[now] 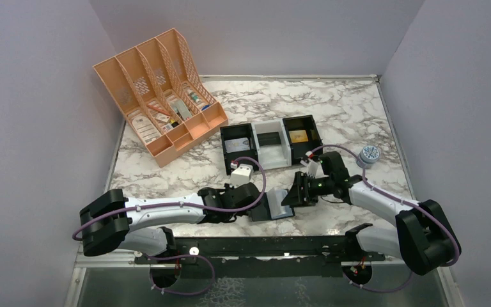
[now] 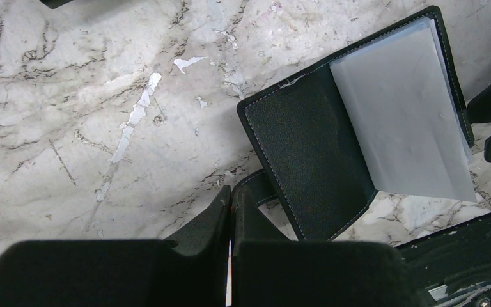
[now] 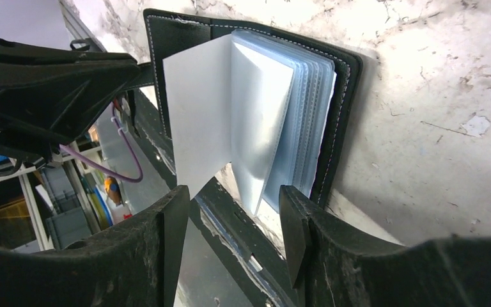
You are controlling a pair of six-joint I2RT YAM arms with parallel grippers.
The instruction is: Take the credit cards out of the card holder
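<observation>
Card holder (image 2: 307,166): grained black leather, pale stitching, clear sleeves (image 3: 262,115) fanned. Lay open on veined marble table (image 2: 70,96). Pinched by closed left gripper (image 2: 231,204); right gripper (image 3: 230,217) half-wide, empty.

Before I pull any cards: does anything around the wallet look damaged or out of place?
Only the marble-patterned tabletop: white scraped patches beside the black folding card holder, like worn surface film. The holder's clear plastic sleeves stand fanned between the right hand's open fingers; nothing spilled.
</observation>
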